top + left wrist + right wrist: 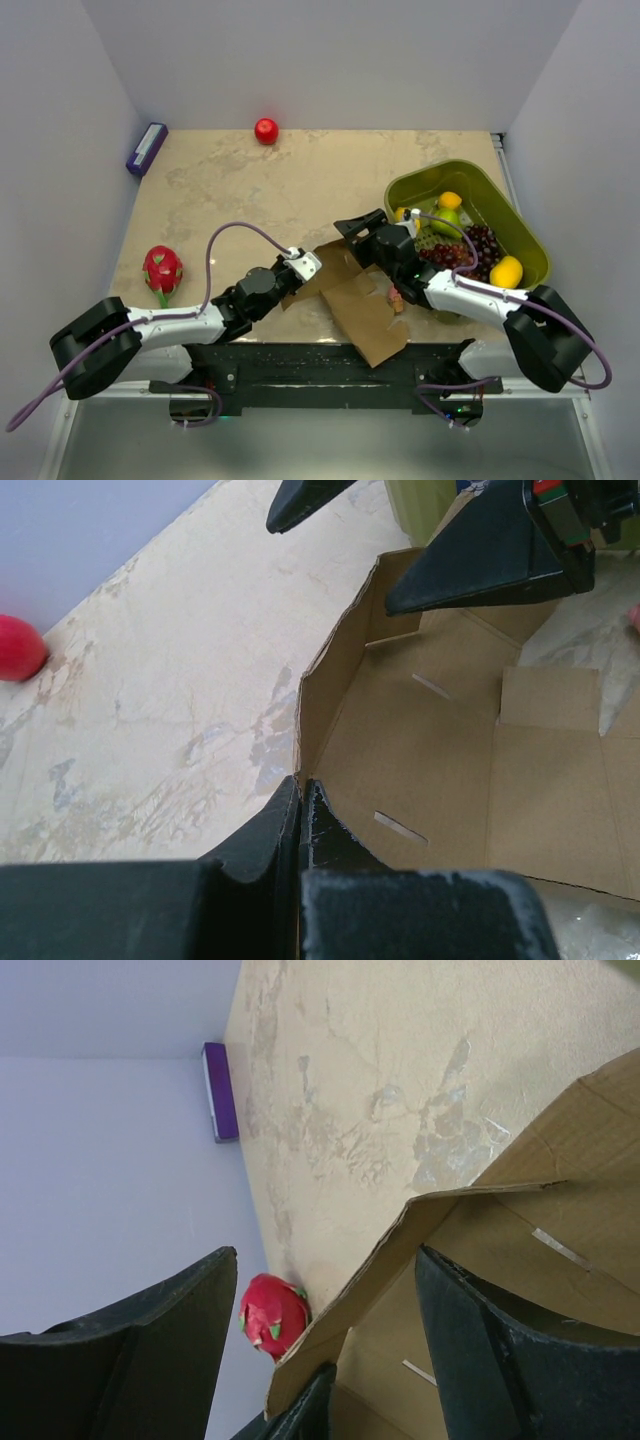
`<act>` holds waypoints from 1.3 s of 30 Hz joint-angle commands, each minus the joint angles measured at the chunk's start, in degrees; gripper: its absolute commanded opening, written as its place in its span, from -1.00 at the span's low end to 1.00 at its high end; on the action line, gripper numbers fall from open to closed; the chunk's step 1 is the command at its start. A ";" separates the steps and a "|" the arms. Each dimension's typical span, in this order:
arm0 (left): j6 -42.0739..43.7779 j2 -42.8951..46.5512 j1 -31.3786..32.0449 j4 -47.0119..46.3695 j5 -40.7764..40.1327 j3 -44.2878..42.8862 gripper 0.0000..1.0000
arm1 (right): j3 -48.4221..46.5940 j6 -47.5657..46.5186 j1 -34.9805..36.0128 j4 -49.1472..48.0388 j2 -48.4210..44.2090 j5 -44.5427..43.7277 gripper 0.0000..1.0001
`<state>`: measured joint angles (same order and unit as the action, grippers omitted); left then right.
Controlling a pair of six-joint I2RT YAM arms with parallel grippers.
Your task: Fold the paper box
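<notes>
**mike:** Where's everything sitting right now? I've got the marble-look bench, a green basket of fruit on the right, and the paper box at the near edge between the two arms, just beside the basket.

**jo:** Yep. The box is mostly a flat brown sheet, with one side wall stood up along its left edge. From the wrist view, the left gripper is pinched tight on that raised wall, with the cardboard edge running right between its fingers. The right gripper is spread wide and straddles the same wall further along. As far as I can see, it isn't touching.

**mike:** How's it gonna handle?

**jo:** My guess is super light. It's thin card, stiff across the panels and floppy at the creases, so it'll probably skate around if pushed from one side only. I'd grab flaps close to the fold lines, not out at the tips. Go gentle too, since a hard pinch could dent it or tear it at the slots.
</notes>
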<state>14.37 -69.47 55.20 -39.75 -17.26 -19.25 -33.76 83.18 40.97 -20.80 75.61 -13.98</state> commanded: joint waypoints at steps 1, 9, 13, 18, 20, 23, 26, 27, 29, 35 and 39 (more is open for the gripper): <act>2.33 1.18 0.17 -3.93 -2.08 -1.68 -1.00 | -0.60 2.61 2.62 6.03 3.48 4.66 0.48; 5.05 4.34 0.35 -6.04 -0.24 0.87 -1.00 | -2.98 1.82 3.41 4.19 7.88 6.51 0.32; 5.58 5.22 0.44 -6.92 0.73 1.67 -1.00 | -3.95 1.29 3.50 5.41 7.97 5.46 0.23; 6.02 4.52 0.70 -6.84 0.73 1.40 -1.00 | -4.74 0.15 3.59 7.87 6.66 3.09 0.07; 6.02 4.43 0.79 -6.84 0.56 1.32 -1.00 | -5.26 -0.29 3.77 9.27 5.95 2.29 0.02; 6.02 4.52 0.96 -6.92 1.17 1.05 -1.00 | -6.05 -1.08 4.12 11.82 4.29 0.10 0.07; 5.84 4.43 1.14 -7.01 1.70 0.53 -1.00 | -7.28 -2.40 4.20 14.28 3.14 -1.93 0.18; 5.84 4.52 1.14 -6.84 1.61 0.35 -1.00 | -7.63 -3.01 4.20 14.73 2.61 -2.37 0.22; 5.93 4.96 1.14 -6.40 1.26 0.17 -1.00 | -8.69 -3.55 4.64 16.13 2.17 -3.33 0.25; 5.23 8.91 1.14 -5.17 -0.84 1.58 -1.00 | -11.59 -5.22 6.75 18.34 2.52 -5.97 0.31; 4.79 13.03 1.14 -4.73 -3.22 3.77 -1.00 | -13.26 -5.30 8.07 17.81 4.62 -5.89 0.30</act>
<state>19.25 -60.71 56.03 -40.66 -17.87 -16.69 -43.77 79.48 47.05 -5.10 78.52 -17.69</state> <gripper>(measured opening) 0.020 0.652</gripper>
